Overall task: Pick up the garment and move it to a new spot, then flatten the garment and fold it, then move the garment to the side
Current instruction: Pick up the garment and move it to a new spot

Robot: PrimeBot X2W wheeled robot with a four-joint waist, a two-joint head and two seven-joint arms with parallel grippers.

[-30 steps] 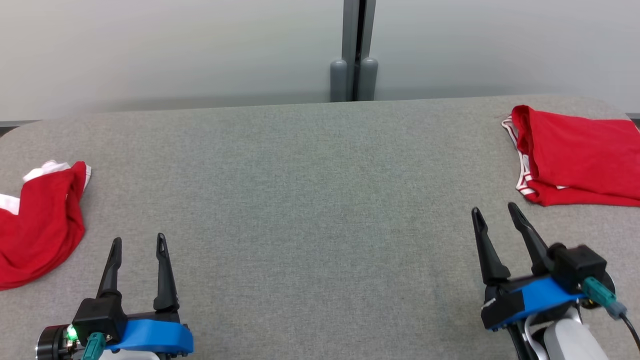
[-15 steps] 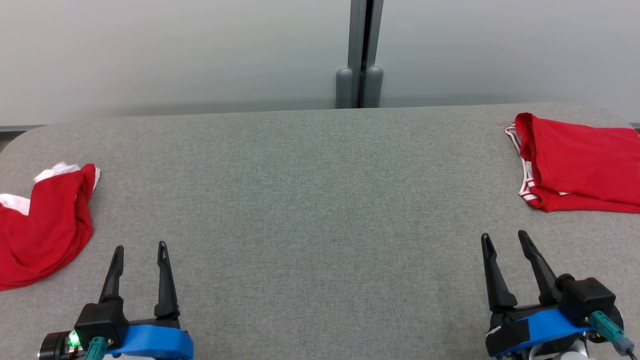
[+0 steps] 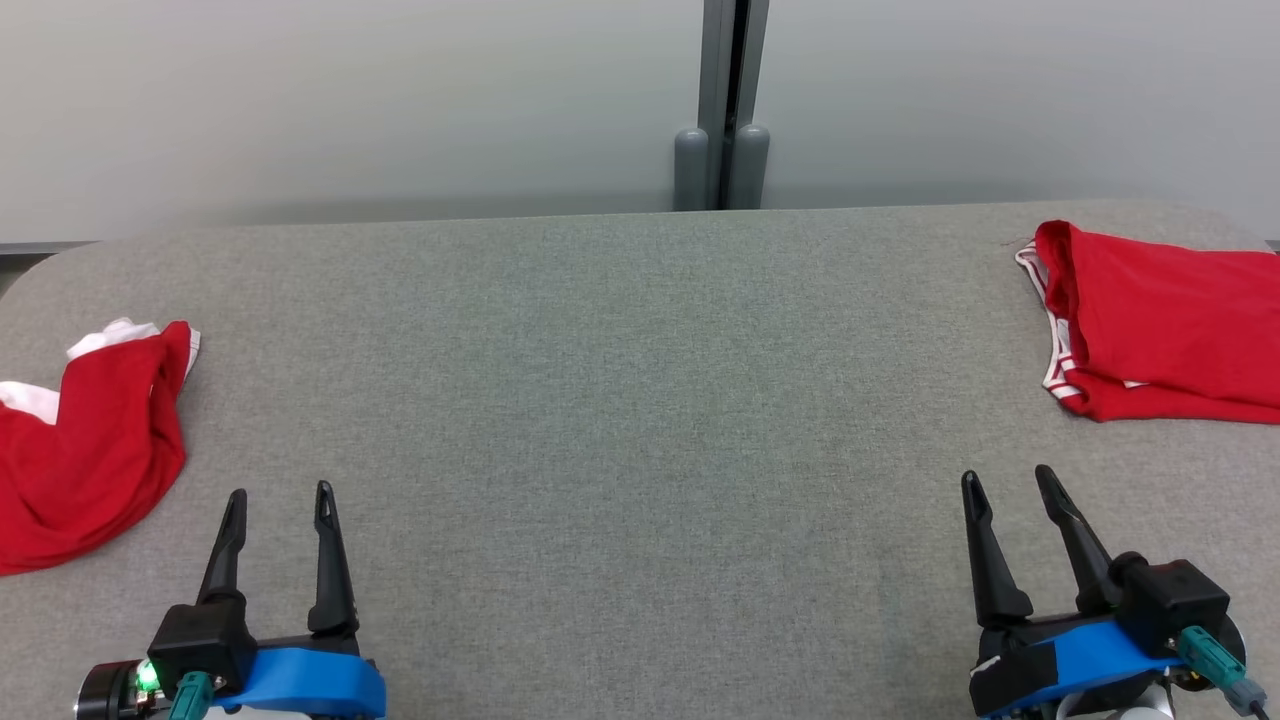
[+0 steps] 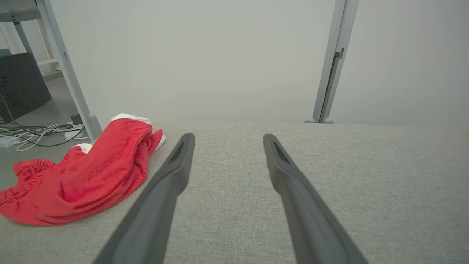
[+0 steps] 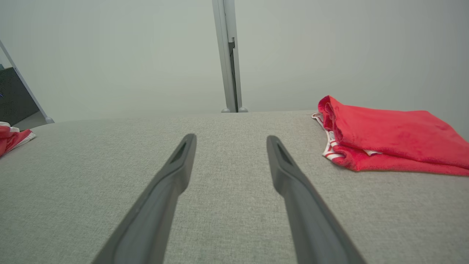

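A crumpled red garment with white trim [image 3: 90, 450] lies at the table's left edge, seen up close in the left wrist view [image 4: 91, 176] and as a sliver in the right wrist view [image 5: 11, 137]. A second red garment [image 3: 1160, 320], folded flat with striped trim, rests at the far right [image 5: 384, 135]. My left gripper [image 3: 280, 491] is open and empty near the front left, just right of the crumpled garment [image 4: 228, 136]. My right gripper [image 3: 1005, 474] is open and empty at the front right, short of the folded garment [image 5: 231, 136].
The grey fabric-covered table [image 3: 640, 400] stretches wide between the two garments. A grey post [image 3: 722, 100] stands against the pale wall behind its far edge. Cables lie on the floor [image 4: 33, 132] beyond the table's left side, beside a metal frame leg [image 4: 69, 77].
My right gripper has drawn back toward the front edge, away from the folded garment. The head camera has shifted slightly. Both grippers stayed open.
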